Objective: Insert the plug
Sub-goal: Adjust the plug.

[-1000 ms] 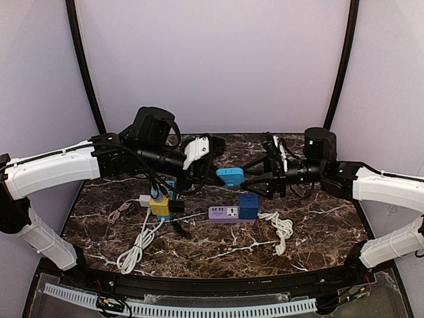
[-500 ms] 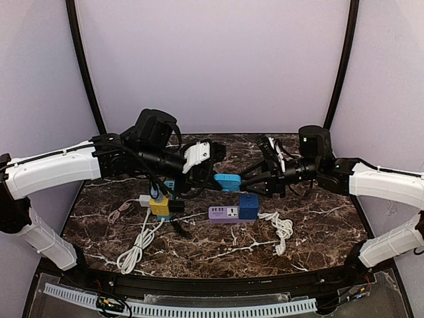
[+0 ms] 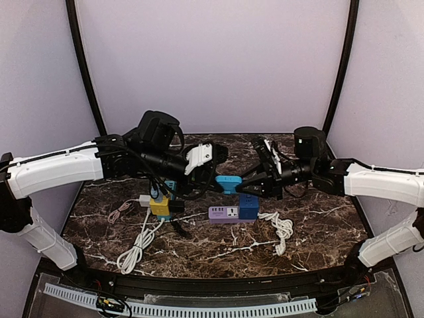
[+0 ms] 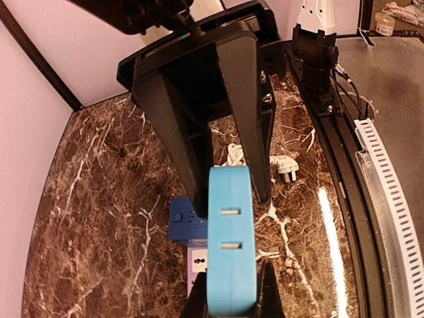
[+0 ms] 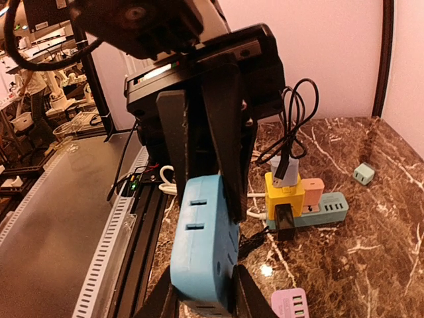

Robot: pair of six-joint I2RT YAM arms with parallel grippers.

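Note:
A light blue plug block (image 3: 228, 183) hangs in the air above the middle of the marble table, held from both sides. My left gripper (image 3: 214, 184) comes from the left and is shut on the block's near end (image 4: 228, 265), its fingers (image 4: 267, 295) pressed against the sides. From the right, my right gripper (image 3: 246, 186) has its jaws closed against the other end (image 5: 202, 245), fingers (image 5: 246, 298) touching both faces. Two slots show on the block's edge. Below it lie a purple power strip (image 3: 222, 213) and a dark blue adapter (image 3: 248, 205).
A teal strip (image 3: 165, 213) with a yellow adapter (image 3: 159, 205) and black charger lies at left; in the right wrist view the yellow adapter (image 5: 285, 192) carries a grey USB plug. White cables lie at left (image 3: 136, 248) and right (image 3: 283, 228). A small mint cube (image 5: 363, 174) sits farther off.
The right arm has moved left onto the blue block and its jaws have narrowed until they touch it. The left gripper, still holding the block, has shifted slightly down.

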